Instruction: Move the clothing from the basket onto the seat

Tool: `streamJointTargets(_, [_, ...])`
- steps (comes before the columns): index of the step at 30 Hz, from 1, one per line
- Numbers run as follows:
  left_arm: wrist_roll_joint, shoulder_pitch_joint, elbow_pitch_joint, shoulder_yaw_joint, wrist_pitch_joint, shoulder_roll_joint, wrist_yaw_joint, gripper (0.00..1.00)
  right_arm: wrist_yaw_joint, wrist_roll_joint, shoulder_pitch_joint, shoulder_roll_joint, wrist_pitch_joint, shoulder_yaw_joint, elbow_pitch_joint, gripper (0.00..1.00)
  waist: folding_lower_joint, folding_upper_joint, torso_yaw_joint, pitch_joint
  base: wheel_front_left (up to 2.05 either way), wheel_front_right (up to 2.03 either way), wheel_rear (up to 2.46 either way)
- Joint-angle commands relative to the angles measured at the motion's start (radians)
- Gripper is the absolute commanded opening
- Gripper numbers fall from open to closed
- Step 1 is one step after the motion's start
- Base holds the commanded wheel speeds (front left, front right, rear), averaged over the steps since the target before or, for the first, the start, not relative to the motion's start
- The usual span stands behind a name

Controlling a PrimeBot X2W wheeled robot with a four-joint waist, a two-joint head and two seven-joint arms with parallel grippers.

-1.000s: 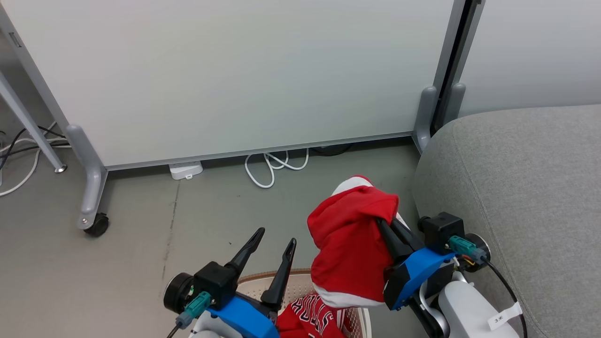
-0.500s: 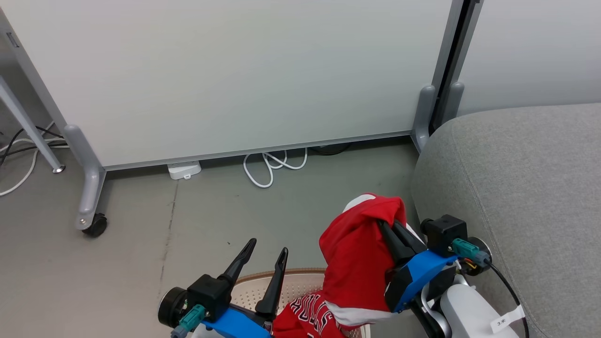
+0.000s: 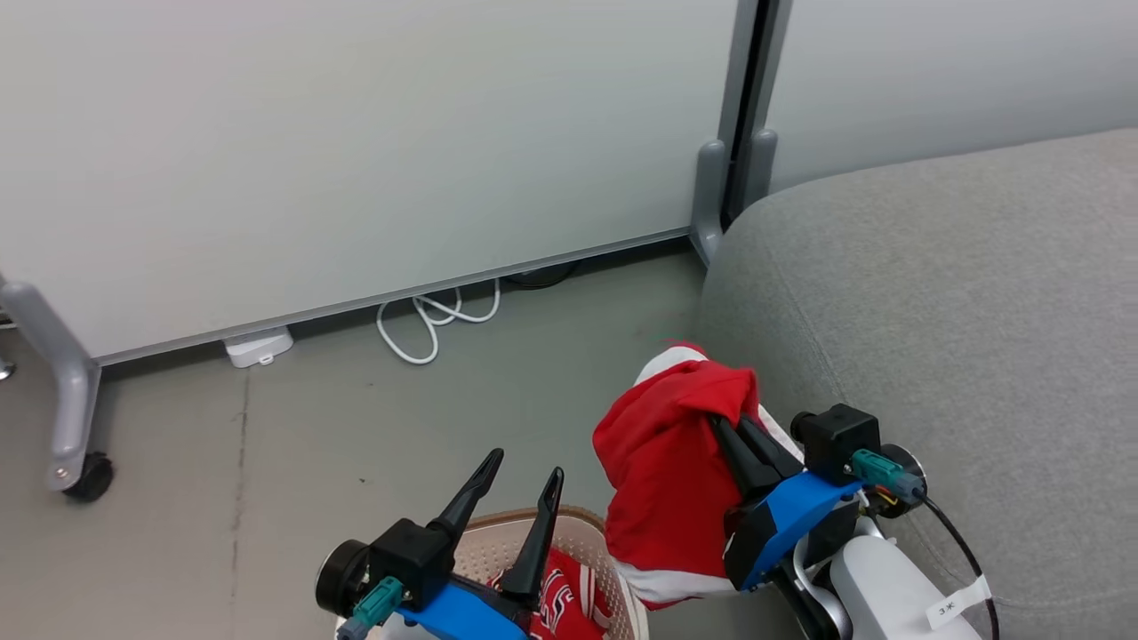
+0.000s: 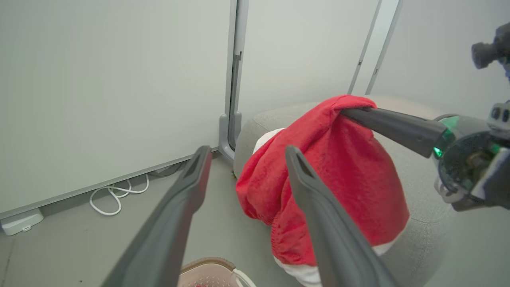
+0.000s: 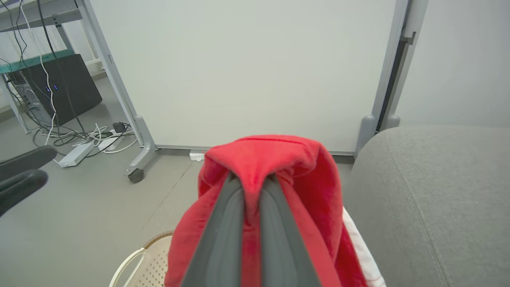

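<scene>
My right gripper (image 3: 722,423) is shut on a bright red garment with white trim (image 3: 671,462), which hangs from its fingertips (image 5: 252,181) above the floor, just left of the grey seat (image 3: 942,338). The same garment (image 4: 338,175) drapes in front of the seat's corner in the left wrist view. A second red garment with black-and-white lettering (image 3: 560,604) lies in the cream basket (image 3: 484,547) at the bottom of the head view. Over the basket my left gripper (image 3: 524,467) stands open and holds nothing.
A white partition panel on grey wheeled legs (image 3: 67,418) stands behind the grey floor. A white cable (image 3: 431,316) and a small white box (image 3: 258,347) lie at its base. Cables and a dark box (image 5: 67,87) sit far left in the right wrist view.
The head camera has swung right, so the seat takes more of the view. The held garment has come clear of the lettered one, which stays in the basket.
</scene>
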Motion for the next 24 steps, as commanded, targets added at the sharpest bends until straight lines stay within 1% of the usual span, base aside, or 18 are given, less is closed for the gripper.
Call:
streamJointTargets(1, [-0.001, -0.013, -0.004, -0.001, -0.003, 0.002, -0.001, 1.0, 0.001, 0.003, 0.001, -0.003, 0.001, -0.002, -0.006, 0.0, 0.0, -0.0001, -0.043, 0.009, 0.0, 0.0, 0.0])
streamJointTargets(16, [-0.001, -0.029, -0.02, -0.01, -0.003, 0.0, -0.001, 1.0, 0.001, 0.002, -0.008, -0.003, -0.002, 0.0, -0.022, 0.0, 0.0, -0.0001, -0.244, 0.042, 0.0, 0.0, 0.0])
streamJointTargets(20, [-0.001, -0.034, -0.021, -0.012, -0.003, 0.0, -0.001, 1.0, 0.001, 0.009, -0.008, -0.003, -0.004, 0.005, -0.021, 0.0, 0.0, -0.0001, -0.283, 0.047, 0.0, 0.0, 0.0])
streamJointTargets(24, [0.0, -0.038, -0.022, -0.013, -0.003, 0.003, -0.001, 1.0, 0.001, 0.011, -0.006, -0.002, -0.007, 0.009, -0.021, 0.0, 0.0, -0.0001, -0.307, 0.05, 0.0, 0.0, 0.0])
